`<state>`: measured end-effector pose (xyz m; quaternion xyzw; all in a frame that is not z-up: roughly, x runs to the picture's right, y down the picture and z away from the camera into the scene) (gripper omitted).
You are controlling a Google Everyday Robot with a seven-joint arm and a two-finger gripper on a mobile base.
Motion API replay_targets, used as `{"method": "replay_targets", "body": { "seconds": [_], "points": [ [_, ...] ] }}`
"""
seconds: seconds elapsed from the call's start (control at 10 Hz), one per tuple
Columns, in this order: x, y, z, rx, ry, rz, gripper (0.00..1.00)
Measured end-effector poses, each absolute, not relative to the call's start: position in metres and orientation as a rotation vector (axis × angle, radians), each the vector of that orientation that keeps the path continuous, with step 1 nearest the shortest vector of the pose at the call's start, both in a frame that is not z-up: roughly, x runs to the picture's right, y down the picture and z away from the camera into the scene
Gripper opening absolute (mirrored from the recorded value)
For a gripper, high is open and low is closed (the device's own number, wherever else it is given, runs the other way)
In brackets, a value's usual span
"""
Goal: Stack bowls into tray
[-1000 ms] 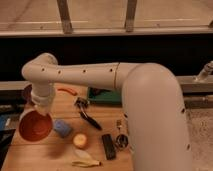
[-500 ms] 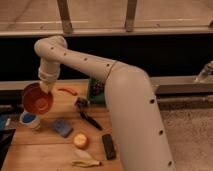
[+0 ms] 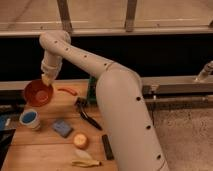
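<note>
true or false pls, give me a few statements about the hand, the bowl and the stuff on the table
1. The hand is shut on the rim of the glossy red-orange round bowl. True.
2. The small blue rectangular sponge block lies inside that bowl. False: it lies on the wooden table, apart from the bowl.
3. A yellow banana lies near the table's front edge. True.
4. The round orange fruit sits inside the small white cup with a blue inside. False: it sits on the table, close to the sponge block.
</note>
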<state>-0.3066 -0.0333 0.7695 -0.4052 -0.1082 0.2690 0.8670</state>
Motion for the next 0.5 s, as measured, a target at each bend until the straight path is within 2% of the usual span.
{"method": "replay_targets", "body": {
  "seconds": [0.5],
  "points": [
    [-0.291,-0.019,0.775,-0.746,-0.316,0.664,0.00]
  ]
}}
